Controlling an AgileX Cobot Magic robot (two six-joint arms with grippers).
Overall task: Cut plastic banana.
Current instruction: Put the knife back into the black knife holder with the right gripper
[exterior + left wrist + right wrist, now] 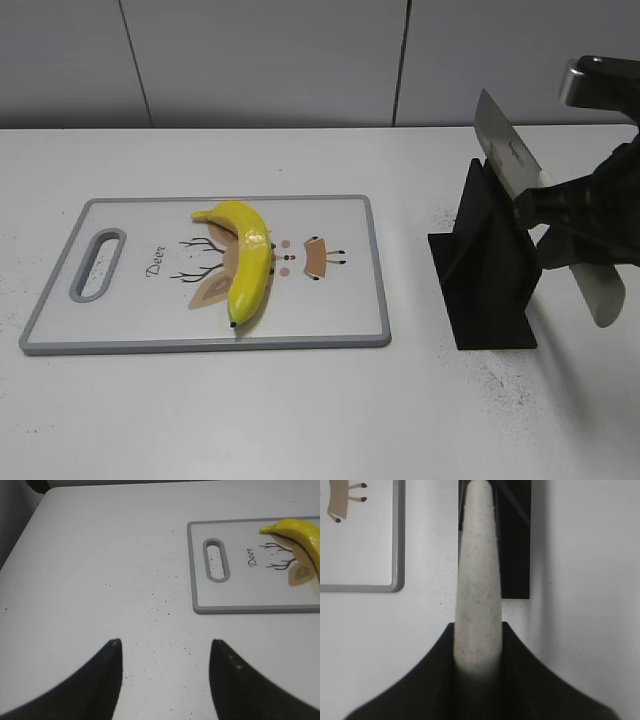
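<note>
Banana (pixel 247 262) lay loose on the board (pixel 120 330). Right fingers (pixel 512 652) pinched the knife (pixel 545 195) handle near the stand (pixel 487 262); left fingers (pixel 112 655) hung spread over the surface (pixel 100 555). Unheld, the banana might have rolled under the blade.

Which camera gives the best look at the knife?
The exterior view: it shows the knife whole, blade above the black stand, handle clamped in the right gripper. The right wrist view shows only its speckled handle; the left wrist view shows none of it.

The white table (pixel 250 420), speckled with dark crumbs, carried a grey-rimmed cutting board (pixel 60 345) and a black knife stand (pixel 490 265).
</note>
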